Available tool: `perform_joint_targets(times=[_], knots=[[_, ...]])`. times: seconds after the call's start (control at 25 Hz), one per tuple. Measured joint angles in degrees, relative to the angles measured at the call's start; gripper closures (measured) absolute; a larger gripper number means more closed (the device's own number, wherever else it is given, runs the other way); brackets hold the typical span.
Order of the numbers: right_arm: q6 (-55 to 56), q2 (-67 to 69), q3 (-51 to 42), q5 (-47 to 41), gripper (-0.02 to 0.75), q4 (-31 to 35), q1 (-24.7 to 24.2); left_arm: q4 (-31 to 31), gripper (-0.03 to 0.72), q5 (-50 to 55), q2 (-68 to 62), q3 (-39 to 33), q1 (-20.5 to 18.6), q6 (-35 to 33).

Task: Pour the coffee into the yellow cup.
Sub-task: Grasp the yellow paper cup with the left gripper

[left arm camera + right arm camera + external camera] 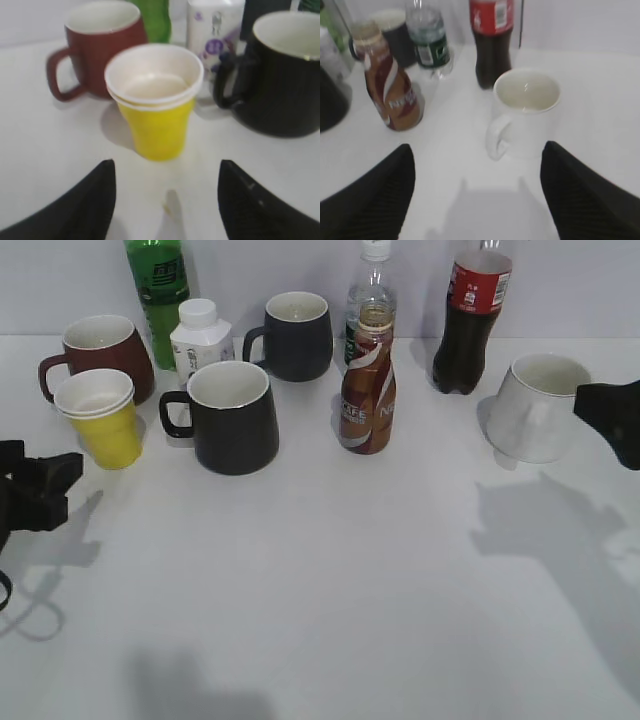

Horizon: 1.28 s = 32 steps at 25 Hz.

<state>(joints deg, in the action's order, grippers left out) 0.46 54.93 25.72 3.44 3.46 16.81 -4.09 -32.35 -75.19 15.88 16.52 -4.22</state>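
- Exterior view looks down at a slant over the surface (330,570).
- Left wrist view sits close behind its pincer (165,200), facing the yellow cup (156,107).
- Right wrist view faces the white mug (525,115); both appear in the exterior view.

Coffee bottle (367,390), centre of exterior frame: white letters "CFE" or "CAFE" across brown label, partly cut by white swirl; further pale lettering at right edge of label, beginning "N", not legible. Same bottle (390,90), left of right wrist frame: pale word on lower label, blurred, unreadable.

Cola bottle (470,315), upper right: red label, white script, too small to read.

Green bottle (157,290), upper left: dark characters on label, illegible.

White jar (215,40), top of left wrist frame: purple marks, blurred.
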Motion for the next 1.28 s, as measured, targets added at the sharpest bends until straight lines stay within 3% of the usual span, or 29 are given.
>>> perform_joint_targets(times=[0.2, 0.56, 1.0, 1.28], knots=[[0.2, 4.7, 0.0, 3.9, 0.151, -0.1, 0.0, -0.5, 0.188, -4.7, -6.5, 0.0, 0.5, 0.0], [0.2, 5.8, 0.0, 5.1, 0.151, -0.1, 0.0, 0.5, 0.077, -27.1, -20.9, 0.6, 0.5, 0.0], [0.2, 5.8, 0.0, 5.2, 0.153, -0.1, 0.0, 1.2, 0.082, -29.9, -31.8, 10.9, 0.5, 0.0], [0.2, 5.8, 0.0, 5.3, 0.152, -0.2, 0.0, -2.3, 0.089, -28.7, -37.0, 18.2, 0.5, 0.0]])
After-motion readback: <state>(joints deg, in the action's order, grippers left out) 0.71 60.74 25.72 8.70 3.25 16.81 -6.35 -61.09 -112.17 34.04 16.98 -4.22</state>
